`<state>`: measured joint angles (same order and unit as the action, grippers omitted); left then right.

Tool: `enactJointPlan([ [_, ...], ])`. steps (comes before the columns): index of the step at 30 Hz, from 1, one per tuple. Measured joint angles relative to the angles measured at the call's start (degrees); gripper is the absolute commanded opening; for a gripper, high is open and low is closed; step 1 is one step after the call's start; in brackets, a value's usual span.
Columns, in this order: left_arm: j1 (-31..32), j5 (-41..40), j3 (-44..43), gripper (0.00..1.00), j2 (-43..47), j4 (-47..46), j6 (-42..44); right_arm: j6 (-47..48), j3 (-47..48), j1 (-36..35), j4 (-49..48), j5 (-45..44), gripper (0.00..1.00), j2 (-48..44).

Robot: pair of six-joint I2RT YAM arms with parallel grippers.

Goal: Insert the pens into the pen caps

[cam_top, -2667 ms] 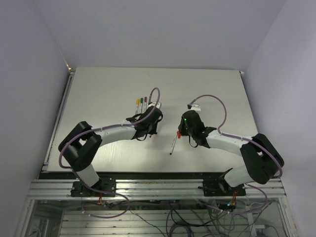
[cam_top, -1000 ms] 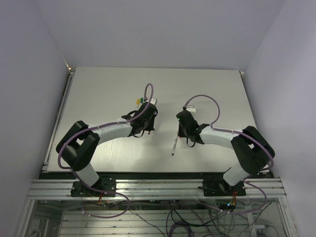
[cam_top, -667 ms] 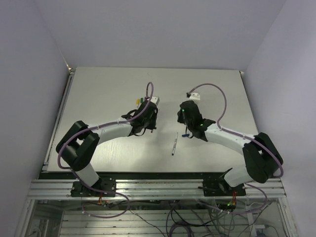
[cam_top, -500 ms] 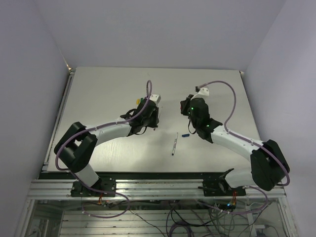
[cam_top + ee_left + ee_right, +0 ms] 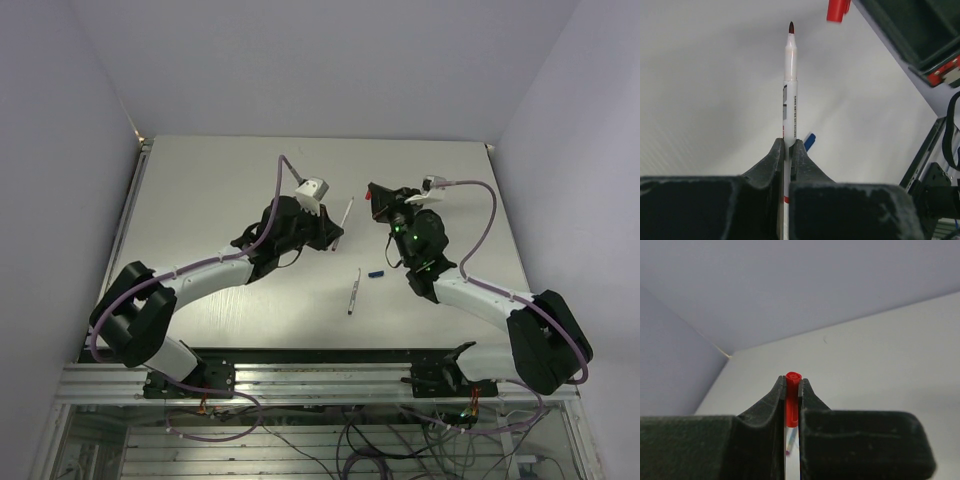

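Red pen: being gripped by left tool, closed tight on barrel, tip sitting just short of red cap
Red cap: being pinched in closed right tool, above surface
Other pen, blue cap: lying on surface
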<state>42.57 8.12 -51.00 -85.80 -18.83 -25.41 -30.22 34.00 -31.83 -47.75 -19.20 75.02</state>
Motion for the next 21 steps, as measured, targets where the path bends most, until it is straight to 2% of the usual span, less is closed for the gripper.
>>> enactJointPlan([
  [10,0.0,2.7,0.9,0.07,0.2,-1.8,-0.5,-2.4,-1.2,0.3,-12.2,5.2,0.00,1.7],
  [21,0.0,4.4,1.1,0.07,0.6,-3.9,-1.1,-3.9,-2.5,0.3,-18.1,7.3,0.00,5.2],
])
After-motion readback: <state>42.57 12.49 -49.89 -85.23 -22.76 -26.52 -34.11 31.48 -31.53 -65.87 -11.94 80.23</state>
